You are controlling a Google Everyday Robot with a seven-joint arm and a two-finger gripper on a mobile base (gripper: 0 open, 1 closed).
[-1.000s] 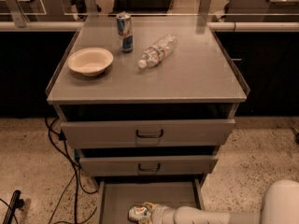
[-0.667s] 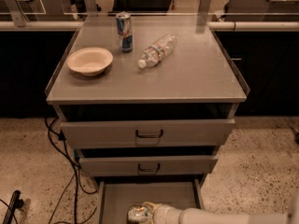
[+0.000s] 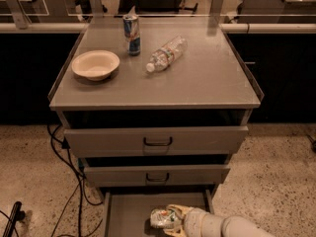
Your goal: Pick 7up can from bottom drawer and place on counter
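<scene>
**Grip on the 7up can (image 3: 160, 217) looks set, low in the bottom drawer (image 3: 127, 215)**

Compared with a second ago, the can sits a little further right and a little higher in the camera view, and the pale arm reaching in from the lower right has pulled back with it. The cabinet itself has not shifted in the view, so it is the can that moved. Since can and gripper (image 3: 170, 220) moved together, my reading is that the can is held and the lift out of the drawer has begun, or is about to.

The fingers (image 3: 181, 211) appear pinched on the can: one pale finger runs along its far side and the other shows along its near side, with the can's body caught between them. The can's left end juts out past the fingertips; its right end is hidden toward the wrist.

The can lies on its side with its long axis roughly left to right across the drawer, in line with the fingers, its free end pointing left. Its crumpled silvery skin, with green and a touch of red, faces up.

The counter (image 3: 202, 85) is well above the fingers and beyond the two upper drawers. It still waits for the can, which would have to be turned from lying to upright if it is to stand there.
</scene>
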